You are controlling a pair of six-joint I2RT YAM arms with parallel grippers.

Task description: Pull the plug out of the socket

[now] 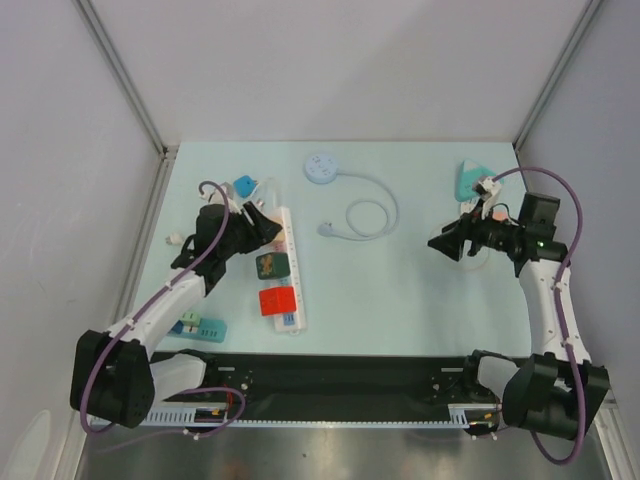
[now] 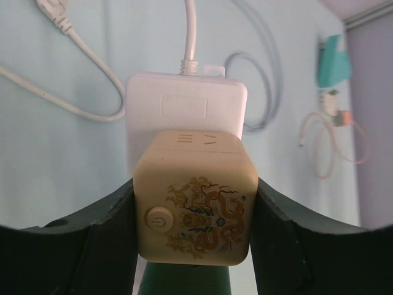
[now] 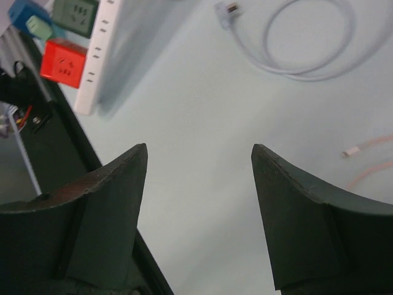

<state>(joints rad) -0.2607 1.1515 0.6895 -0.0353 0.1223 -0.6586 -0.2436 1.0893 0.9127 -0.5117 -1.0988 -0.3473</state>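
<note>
firmly, left gripper clamps the cream plug, its socket hidden; right gripper gapes empty.

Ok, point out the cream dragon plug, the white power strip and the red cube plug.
cream dragon plug (image 2: pixel 195 209), left wrist view, on its printed front face.
white power strip (image 1: pixel 288 240), top view, on a bare stretch near its far end.
red cube plug (image 1: pixel 277 300), top view, centre of its top face.

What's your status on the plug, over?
Left gripper jaws shut on cream plug. Plug seated in power strip, not yet pulled. Right gripper open, empty. Green adapter close beside plug.
</note>
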